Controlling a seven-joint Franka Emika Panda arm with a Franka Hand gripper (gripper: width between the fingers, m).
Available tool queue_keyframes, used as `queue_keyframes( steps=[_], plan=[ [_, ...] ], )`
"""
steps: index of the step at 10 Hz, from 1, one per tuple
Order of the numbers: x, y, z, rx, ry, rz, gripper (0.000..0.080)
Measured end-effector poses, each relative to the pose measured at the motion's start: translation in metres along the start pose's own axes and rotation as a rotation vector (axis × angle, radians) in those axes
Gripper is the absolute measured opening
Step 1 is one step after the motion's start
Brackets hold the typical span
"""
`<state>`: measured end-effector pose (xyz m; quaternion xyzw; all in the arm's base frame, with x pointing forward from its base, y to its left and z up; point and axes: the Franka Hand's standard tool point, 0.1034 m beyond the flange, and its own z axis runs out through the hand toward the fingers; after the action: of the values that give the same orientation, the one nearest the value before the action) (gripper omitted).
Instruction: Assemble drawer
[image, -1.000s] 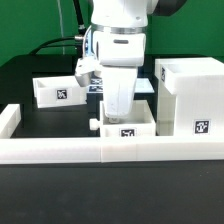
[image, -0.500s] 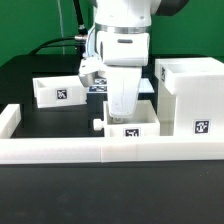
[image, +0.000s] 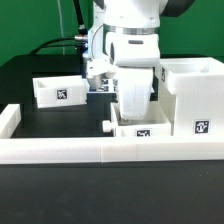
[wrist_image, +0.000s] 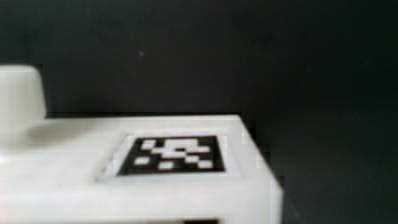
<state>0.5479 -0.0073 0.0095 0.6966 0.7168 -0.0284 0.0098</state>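
One shallow white drawer tray (image: 141, 129) with a tag on its near wall and a knob (image: 107, 126) on its end lies against the front rail, close beside the tall white casing (image: 194, 96). My gripper (image: 135, 116) reaches straight down into this tray and is shut on its wall; the fingertips are hidden. In the wrist view the tray's tagged wall (wrist_image: 178, 155) shows close up at the lower left, with the knob (wrist_image: 18, 95) at one side. The second tray (image: 58, 92) stands apart at the exterior view's left.
The long low white border rail (image: 70, 151) runs along the front and turns back at the exterior view's left corner (image: 8, 120). The marker board (image: 97, 87) lies behind the arm, mostly hidden. Black cables hang at the back.
My gripper and the tray in it have slid toward the exterior view's right, closer to the casing. The second tray and the casing have not moved.
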Motion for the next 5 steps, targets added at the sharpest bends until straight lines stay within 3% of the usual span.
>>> queue_keyframes(
  steps=[2, 5],
  plan=[
    [0.0032, 0.0002, 0.0015, -0.023, 0.004, 0.004, 0.0042],
    [0.0065, 0.0004, 0.0013, -0.024, 0.005, 0.026, 0.0042]
  ],
)
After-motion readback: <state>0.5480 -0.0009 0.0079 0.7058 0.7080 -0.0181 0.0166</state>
